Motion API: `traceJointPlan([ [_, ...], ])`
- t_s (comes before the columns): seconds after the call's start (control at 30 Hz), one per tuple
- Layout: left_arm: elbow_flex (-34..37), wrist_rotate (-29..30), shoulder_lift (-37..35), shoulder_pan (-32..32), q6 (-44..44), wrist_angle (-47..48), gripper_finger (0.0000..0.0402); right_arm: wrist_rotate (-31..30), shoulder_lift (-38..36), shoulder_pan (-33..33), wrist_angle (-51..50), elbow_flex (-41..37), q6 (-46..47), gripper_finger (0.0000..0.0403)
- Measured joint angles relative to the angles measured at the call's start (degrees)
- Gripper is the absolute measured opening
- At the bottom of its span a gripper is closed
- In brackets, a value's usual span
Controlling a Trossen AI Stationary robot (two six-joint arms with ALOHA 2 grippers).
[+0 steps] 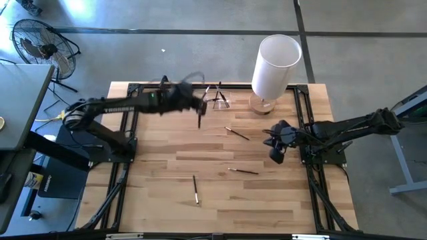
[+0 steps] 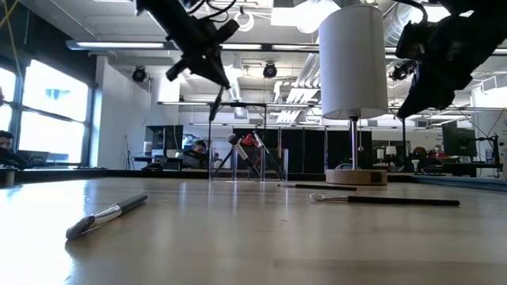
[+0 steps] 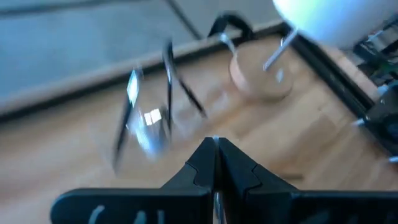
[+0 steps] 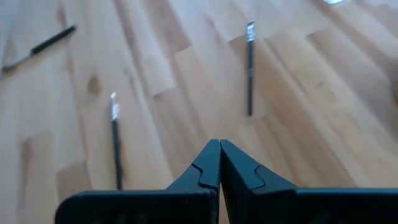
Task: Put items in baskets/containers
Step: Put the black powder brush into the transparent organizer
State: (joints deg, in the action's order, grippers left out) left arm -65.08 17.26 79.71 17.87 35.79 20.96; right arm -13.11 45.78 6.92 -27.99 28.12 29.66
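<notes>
My left gripper (image 1: pixel 198 107) hovers over the far middle of the table, shut on a thin dark makeup brush (image 2: pixel 215 103) that hangs below it. Just beyond it stands the small clear cup (image 1: pixel 219 98), seen blurred in the left wrist view (image 3: pixel 148 121), with several brushes leaning in it. Three more brushes lie flat on the wood (image 1: pixel 237 133), (image 1: pixel 243 171), (image 1: pixel 195 189). My right gripper (image 1: pixel 276 152) is shut and raised above the table's right side, touching nothing; two of those brushes (image 4: pixel 249 68), (image 4: pixel 115 140) lie ahead of it. My left gripper pinches the brush between its two shut fingers (image 3: pixel 200 163), near the brush's upper end (image 2: pixel 223 79). The fingers come from above, slanting down. The brush hangs below them, slightly tilted, lifted clear of the table (image 2: pixel 238 237).
A tall white cylinder (image 1: pixel 275 65) on a round wooden base (image 1: pixel 263 103) stands at the far edge, right of the cup. Black frame rails (image 1: pixel 310 133) run along both sides of the table. Bare wood lies at the near middle (image 1: pixel 220 213).
</notes>
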Motion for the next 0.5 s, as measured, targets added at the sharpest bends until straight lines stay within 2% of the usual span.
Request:
traceJointPlan([
  [0.17, 0.1, -11.5, 1.8, 10.1, -15.3, -9.7, 0.0000, -4.7, 0.0, -1.0, 0.8, 0.0, 4.7, 0.0000],
  [0.33, 0.0, -23.0, 3.5, 18.1, -25.3, -17.4, 0.0000, -8.8, 0.0, -2.2, 2.6, 0.0, 7.3, 0.0000],
  [0.5, 0.0, -26.3, 6.4, 22.6, -30.4, -19.1, 0.0000, -11.0, 0.0, -3.4, 3.5, 0.0, 10.0, 0.0000],
])
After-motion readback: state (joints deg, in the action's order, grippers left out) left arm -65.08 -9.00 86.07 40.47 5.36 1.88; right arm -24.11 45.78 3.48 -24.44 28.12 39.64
